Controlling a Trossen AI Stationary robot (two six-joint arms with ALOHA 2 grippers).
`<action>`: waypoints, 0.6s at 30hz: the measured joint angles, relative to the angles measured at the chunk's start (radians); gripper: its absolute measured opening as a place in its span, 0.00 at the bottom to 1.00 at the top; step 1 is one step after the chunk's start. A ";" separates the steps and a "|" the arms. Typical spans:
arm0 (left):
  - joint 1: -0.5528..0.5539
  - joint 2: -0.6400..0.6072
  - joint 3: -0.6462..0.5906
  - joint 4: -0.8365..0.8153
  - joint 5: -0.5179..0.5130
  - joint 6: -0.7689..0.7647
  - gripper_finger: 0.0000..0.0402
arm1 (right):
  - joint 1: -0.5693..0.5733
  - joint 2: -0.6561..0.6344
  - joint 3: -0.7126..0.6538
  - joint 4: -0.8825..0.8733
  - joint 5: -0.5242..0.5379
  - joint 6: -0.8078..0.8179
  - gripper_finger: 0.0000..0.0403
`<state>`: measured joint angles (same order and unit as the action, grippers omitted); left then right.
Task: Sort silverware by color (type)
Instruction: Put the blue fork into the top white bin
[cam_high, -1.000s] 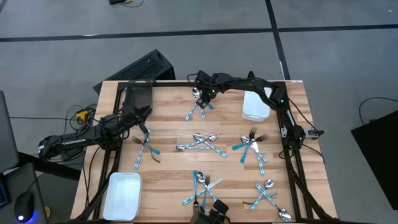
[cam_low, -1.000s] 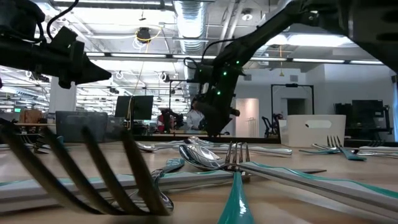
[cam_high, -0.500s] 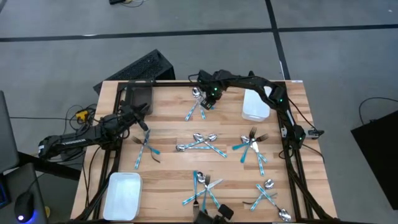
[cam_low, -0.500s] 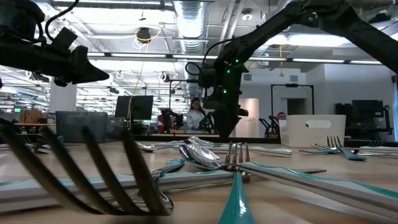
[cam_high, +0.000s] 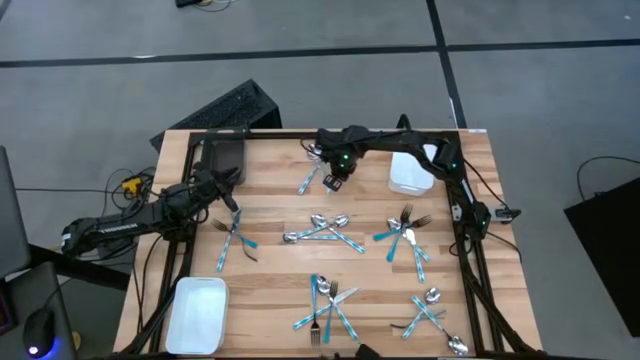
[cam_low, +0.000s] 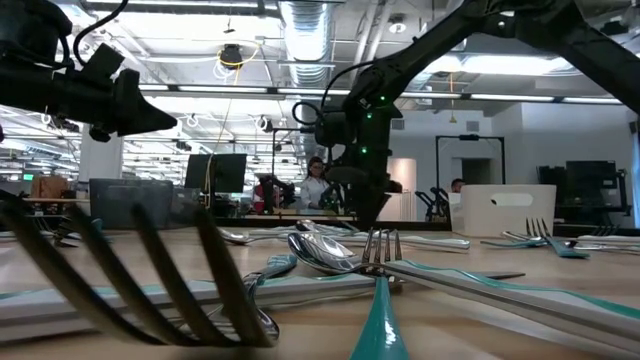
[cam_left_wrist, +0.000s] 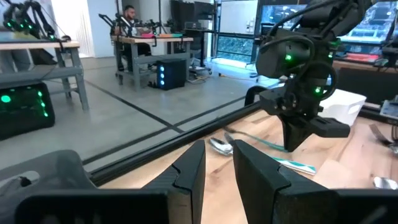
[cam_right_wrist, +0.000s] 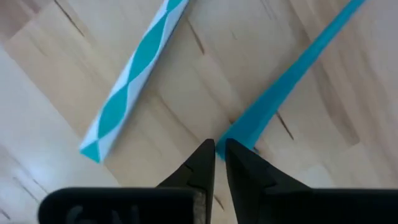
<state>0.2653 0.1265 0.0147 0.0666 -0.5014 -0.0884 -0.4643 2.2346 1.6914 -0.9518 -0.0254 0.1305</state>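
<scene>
From the right wrist we see the right gripper (cam_right_wrist: 215, 163) pinched nearly shut on the end of a plain teal handle (cam_right_wrist: 292, 81), fingertips down on the wood beside a teal-and-white patterned handle (cam_right_wrist: 133, 81). Overhead we see it sits just left of the white tray (cam_high: 410, 172), other silverware (cam_high: 322, 229) scattered nearer us. The left gripper (cam_high: 232, 205), narrowly parted and empty, waits far left of the tray.

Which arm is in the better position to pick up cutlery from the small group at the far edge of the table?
The right. Its claw is already down on that far group, fingertips beside a solid teal handle. The left claw hovers at the left side, away from it.
</scene>
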 joint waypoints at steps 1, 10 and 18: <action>0.000 0.000 0.000 0.000 0.000 -0.005 0.18 | -0.001 -0.008 -0.013 -0.010 0.000 0.000 0.15; 0.000 0.000 0.000 0.000 0.000 -0.013 0.18 | 0.054 -0.152 -0.183 -0.030 0.000 0.003 0.15; 0.000 0.000 0.000 0.001 -0.010 -0.007 0.18 | 0.073 -0.248 -0.252 0.163 0.064 0.020 0.20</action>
<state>0.2653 0.1265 0.0147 0.0675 -0.5111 -0.0952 -0.3916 1.9869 1.4396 -0.7883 0.0390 0.1503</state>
